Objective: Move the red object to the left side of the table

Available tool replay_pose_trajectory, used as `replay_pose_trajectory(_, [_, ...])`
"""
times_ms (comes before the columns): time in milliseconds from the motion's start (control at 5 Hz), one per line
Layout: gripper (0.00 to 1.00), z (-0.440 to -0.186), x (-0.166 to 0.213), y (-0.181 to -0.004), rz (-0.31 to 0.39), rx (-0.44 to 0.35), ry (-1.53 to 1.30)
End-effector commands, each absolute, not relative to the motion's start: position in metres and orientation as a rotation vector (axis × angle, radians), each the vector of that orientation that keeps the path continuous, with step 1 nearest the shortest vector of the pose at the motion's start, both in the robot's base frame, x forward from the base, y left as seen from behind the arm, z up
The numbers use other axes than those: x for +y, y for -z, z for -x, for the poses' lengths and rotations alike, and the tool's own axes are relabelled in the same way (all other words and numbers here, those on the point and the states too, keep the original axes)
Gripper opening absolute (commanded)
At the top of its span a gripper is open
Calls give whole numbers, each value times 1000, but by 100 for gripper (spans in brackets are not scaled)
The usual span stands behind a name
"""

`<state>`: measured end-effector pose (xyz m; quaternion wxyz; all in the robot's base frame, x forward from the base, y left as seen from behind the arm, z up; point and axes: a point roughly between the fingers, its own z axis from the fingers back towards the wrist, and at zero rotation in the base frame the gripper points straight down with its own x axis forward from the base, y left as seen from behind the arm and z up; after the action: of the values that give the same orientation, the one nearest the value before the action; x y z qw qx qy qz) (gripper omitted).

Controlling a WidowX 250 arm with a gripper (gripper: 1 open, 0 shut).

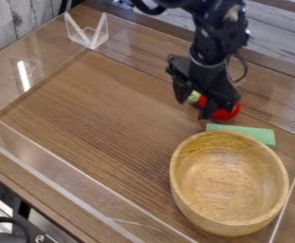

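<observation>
The red object [215,103], a small red toy fruit with a green tuft, lies on the brown wood-grain table [99,119] at the right, just behind a flat green piece. My gripper [206,98] points steeply down over it. The black fingers stand apart on either side of the fruit, and they hide much of it. The jaws look open, with the fruit between them and resting on the table.
A flat green rectangular piece [241,134] lies just in front of the fruit. A large wooden bowl [177,169] fills the front right. Low clear acrylic walls [36,59] edge the table, and a clear stand [86,30] sits at the back left.
</observation>
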<state>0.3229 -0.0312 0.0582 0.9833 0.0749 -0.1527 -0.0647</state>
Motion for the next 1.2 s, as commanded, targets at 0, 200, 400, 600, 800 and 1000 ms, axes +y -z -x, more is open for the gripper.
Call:
replay_pose_trajectory(0, [0,-326,-28,-67,-147,-349,133])
replay_pose_trajectory(200, [0,-326,-23,-90,-142,-370,99])
replay_pose_trajectory(400, [0,-327,-14,-119,-144,-406,53])
replay_pose_trajectory(600, [0,-322,8,-151,-163,-433,-67])
replay_pose_trajectory(800, [100,-322,2,-147,-169,-417,-110])
replay_pose_trajectory(1000, [100,-324,-2,-134,-172,-393,-125])
